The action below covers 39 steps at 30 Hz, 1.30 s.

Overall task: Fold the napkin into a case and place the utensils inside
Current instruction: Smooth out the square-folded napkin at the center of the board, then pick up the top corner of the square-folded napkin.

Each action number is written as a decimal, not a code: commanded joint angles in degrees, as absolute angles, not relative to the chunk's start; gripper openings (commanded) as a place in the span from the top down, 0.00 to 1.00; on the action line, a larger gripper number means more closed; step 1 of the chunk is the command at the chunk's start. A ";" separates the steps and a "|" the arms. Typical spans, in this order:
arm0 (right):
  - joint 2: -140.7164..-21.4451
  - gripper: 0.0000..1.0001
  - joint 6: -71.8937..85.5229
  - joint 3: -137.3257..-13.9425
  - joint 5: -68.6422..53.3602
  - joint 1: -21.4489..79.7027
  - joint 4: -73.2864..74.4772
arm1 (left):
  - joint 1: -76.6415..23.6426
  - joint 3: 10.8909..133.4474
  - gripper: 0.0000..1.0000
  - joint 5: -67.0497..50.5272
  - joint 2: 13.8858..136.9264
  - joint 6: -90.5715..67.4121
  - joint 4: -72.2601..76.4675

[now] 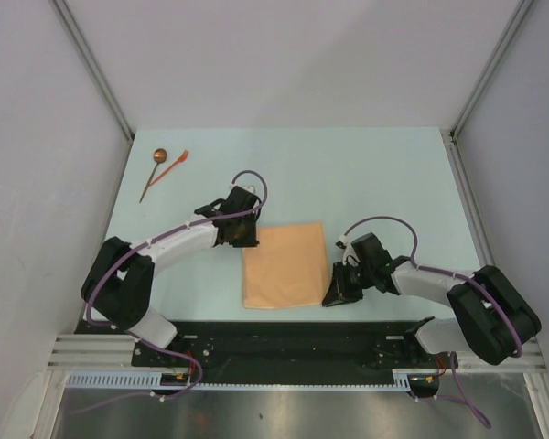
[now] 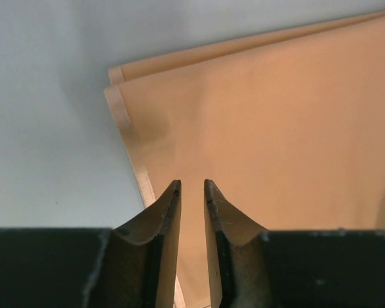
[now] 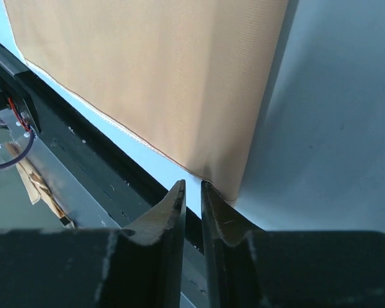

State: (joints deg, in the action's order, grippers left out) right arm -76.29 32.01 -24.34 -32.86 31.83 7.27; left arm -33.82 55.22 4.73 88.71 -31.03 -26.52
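The tan-orange napkin (image 1: 285, 266) lies flat mid-table, folded over; its two layers show offset at the far left corner (image 2: 118, 86). My left gripper (image 1: 242, 232) hovers over that corner, its jaws (image 2: 192, 185) a narrow gap apart with only flat cloth below. Over at the napkin's near right corner (image 3: 231, 189) sits my right gripper (image 1: 337, 293), tips (image 3: 192, 184) slightly apart, nothing between them, the right fingertip beside the corner. At the far left lie the utensils, apart from both grippers: the dark-handled spoon (image 1: 155, 172) and the orange-red fork-like piece (image 1: 174, 167). No case is formed.
A black rail (image 1: 284, 340) runs along the near table edge, close below the right gripper (image 3: 83, 160). Grey walls with metal posts (image 1: 91, 64) close in the table on the left, right and back.
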 commanded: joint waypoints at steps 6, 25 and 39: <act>-68.92 0.79 31.20 -29.97 -29.35 31.90 13.53 | -32.78 62.49 0.78 5.01 93.41 -27.77 -27.06; -75.76 0.80 31.65 -26.44 -26.73 36.47 8.08 | -30.59 70.05 0.70 12.39 101.70 -27.42 -28.83; -88.37 0.43 18.21 -56.83 -19.16 52.45 16.18 | -20.86 57.59 0.50 7.31 67.70 -26.72 -34.72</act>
